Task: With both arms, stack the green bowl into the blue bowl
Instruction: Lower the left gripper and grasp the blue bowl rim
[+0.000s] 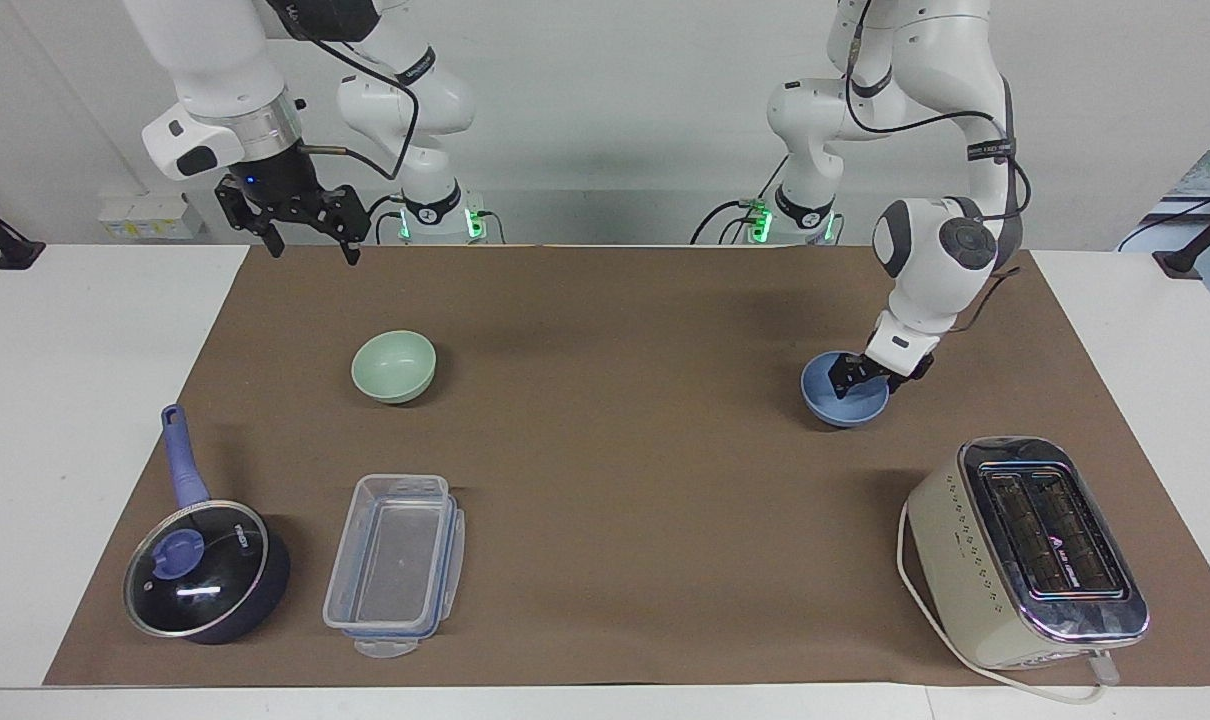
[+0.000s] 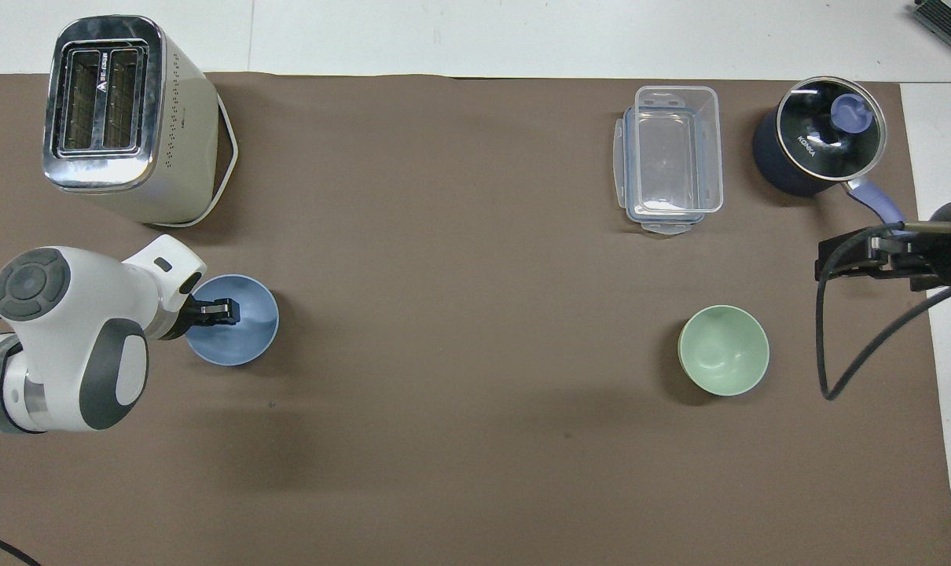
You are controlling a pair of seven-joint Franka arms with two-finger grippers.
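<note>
Green bowl (image 1: 393, 365) sits alone near box (image 1: 397, 562); left claw (image 1: 862, 378) straddles blue bowl (image 1: 843, 402) rim, grip unclear; right claw (image 1: 310, 240) open.

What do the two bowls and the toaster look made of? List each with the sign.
Green bowl: likely plastic; matte, even pale surface.
Blue bowl: same look, probably plastic; matte, plain.
Toaster: cream body, maybe painted metal or plastic; shiny chrome-like top reflecting light.
</note>
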